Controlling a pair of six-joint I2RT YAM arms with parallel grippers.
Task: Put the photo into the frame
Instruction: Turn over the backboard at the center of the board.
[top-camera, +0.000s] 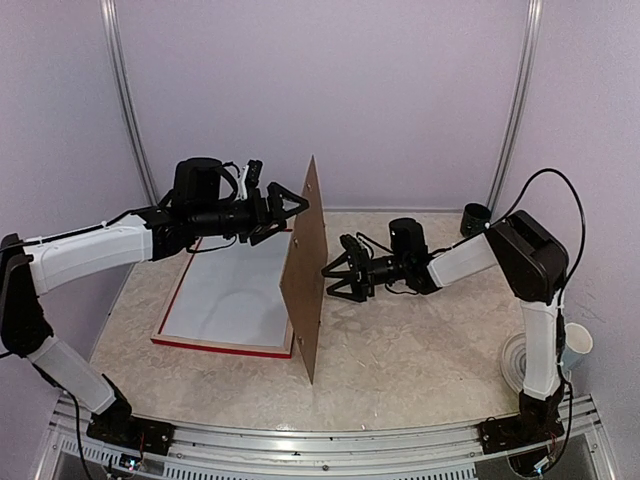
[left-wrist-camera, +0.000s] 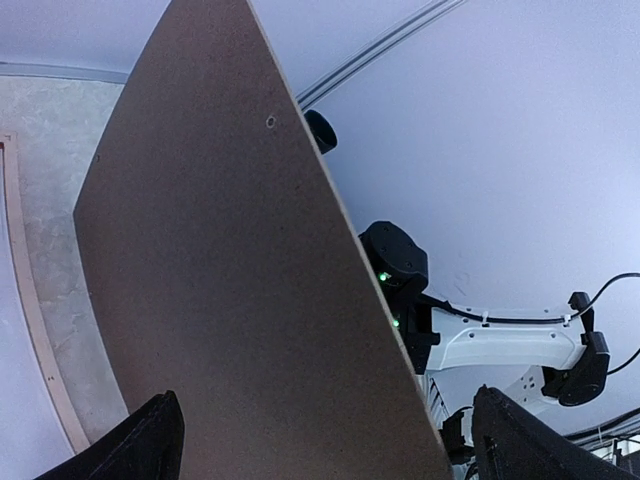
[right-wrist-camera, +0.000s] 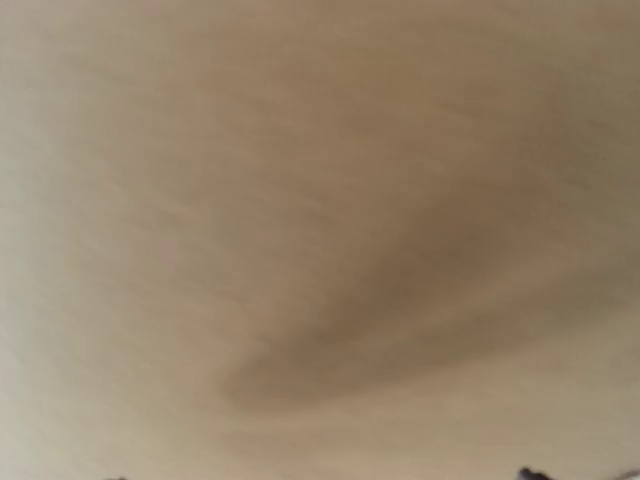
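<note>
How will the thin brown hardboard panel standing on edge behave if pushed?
The thin brown hardboard panel probably stays stiff: it stands on edge without bowing. Resting on one narrow edge, it likely tips easily, perhaps onto the red rectangular frame. So thin, it is probably light.

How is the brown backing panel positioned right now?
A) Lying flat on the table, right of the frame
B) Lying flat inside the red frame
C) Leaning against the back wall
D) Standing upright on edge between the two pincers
D: the top view shows the brown panel upright on its edge beside the red frame, with the left pincer at its upper part and the right pincer facing its other side.
</note>
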